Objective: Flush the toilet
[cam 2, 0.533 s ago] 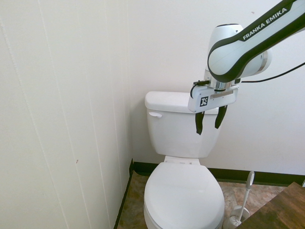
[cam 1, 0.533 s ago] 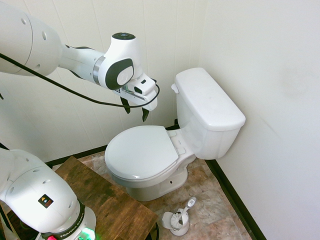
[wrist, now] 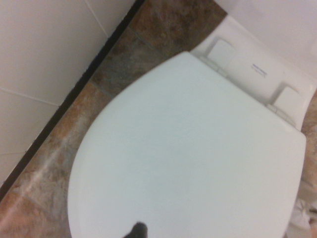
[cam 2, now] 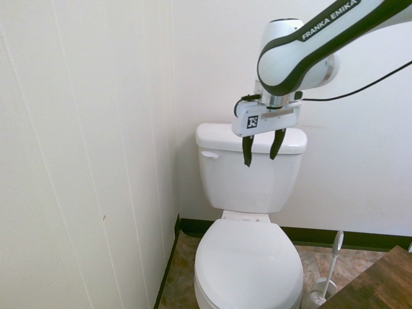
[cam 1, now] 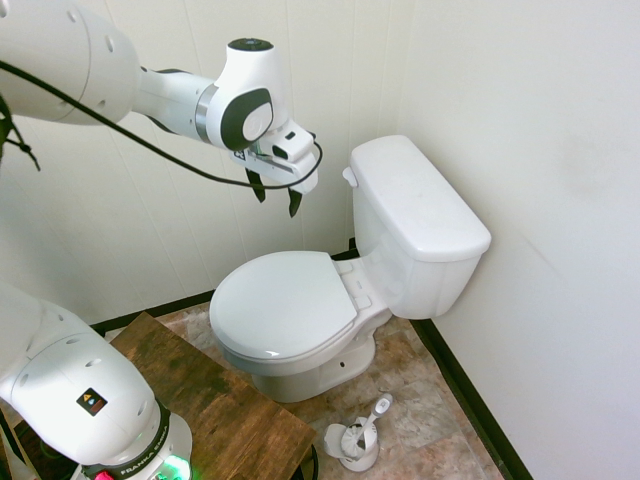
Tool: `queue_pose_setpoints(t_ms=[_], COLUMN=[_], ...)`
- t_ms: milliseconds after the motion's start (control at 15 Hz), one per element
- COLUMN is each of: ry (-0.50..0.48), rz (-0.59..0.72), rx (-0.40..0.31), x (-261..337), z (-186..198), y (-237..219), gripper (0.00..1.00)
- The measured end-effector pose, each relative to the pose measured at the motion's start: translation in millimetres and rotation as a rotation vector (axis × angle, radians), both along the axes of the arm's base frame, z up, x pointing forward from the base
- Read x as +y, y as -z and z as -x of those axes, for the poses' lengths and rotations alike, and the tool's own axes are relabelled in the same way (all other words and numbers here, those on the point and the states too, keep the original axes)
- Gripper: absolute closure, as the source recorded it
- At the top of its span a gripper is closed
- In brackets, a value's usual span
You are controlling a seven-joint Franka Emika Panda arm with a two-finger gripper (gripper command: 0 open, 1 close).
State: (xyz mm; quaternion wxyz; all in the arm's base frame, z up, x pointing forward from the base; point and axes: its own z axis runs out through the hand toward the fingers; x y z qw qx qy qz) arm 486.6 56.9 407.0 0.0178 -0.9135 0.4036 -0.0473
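Gripper (cam 1: pixel 278 195) empty with fingers apart, hanging above closed seat lid (cam 1: pixel 282 303), flush lever (cam 2: pixel 209 154) on toilet (cam 1: pixel 415 235) untouched, flush not started.

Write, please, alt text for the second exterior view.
A white robot arm holds its open end effector in the air in front of the tank of a white toilet, lid closed, clear of the flush lever. A toilet brush stands on the floor beside the bowl.
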Motion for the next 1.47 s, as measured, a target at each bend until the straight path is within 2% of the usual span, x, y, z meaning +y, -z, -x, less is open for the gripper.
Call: queue_pose_setpoints(t_ms=[267, 467, 733, 867, 933, 1467], ry=[0.006, 0.026, 0.112, 0.163, 0.180, 0.280], rz=[-0.023, -0.003, 0.055, 0.076, 0.081, 0.092], rx=[-0.037, -0.092, -0.177, -0.197, -0.201, -0.245], x=[46, 74, 80, 72, 66, 33], z=[-45, -80, -134, -158, -169, -225], y=[-3, 10, 25, 34, 39, 50], gripper=[0.00, 0.00, 0.00, 0.00, 1.00, 1.00])
